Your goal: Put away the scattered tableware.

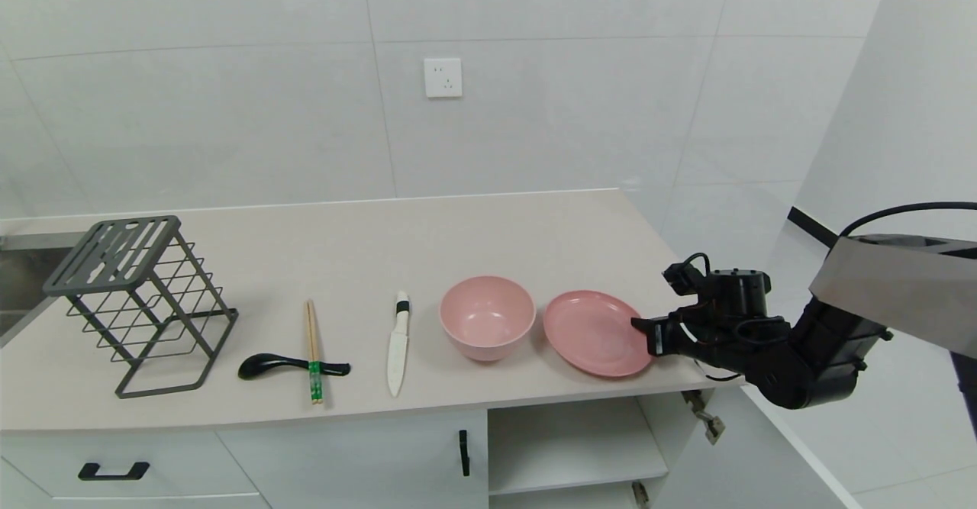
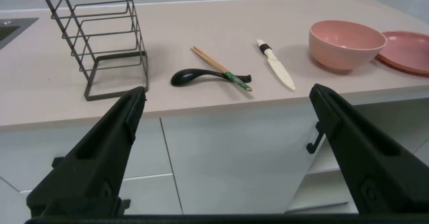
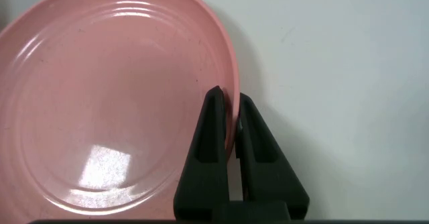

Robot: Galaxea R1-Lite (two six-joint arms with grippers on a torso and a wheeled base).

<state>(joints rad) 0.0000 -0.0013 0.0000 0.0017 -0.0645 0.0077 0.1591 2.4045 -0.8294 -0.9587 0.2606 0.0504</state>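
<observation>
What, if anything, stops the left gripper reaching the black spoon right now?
Probably nothing, so likely yes. The left gripper hangs open in front of the counter edge, facing the black spoon with bare counter between. Only the chopsticks lying across its handle could get nudged.

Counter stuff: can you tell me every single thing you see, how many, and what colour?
rack: one, dark grey wire, left end of the counter
spoon: one, black, right of the rack
chopsticks: one pair, wooden with green band, lying across the spoon's handle
knife: one, cream blade, between chopsticks and bowl
bowl: one, pink, upright
plate: one, pink, right end, beside the bowl
wall socket: one, white, on the tiled wall
cabinet: white, under the counter, right door open
left gripper: black, open, low before the cabinet
right gripper: black, shut on the plate's rim
</observation>
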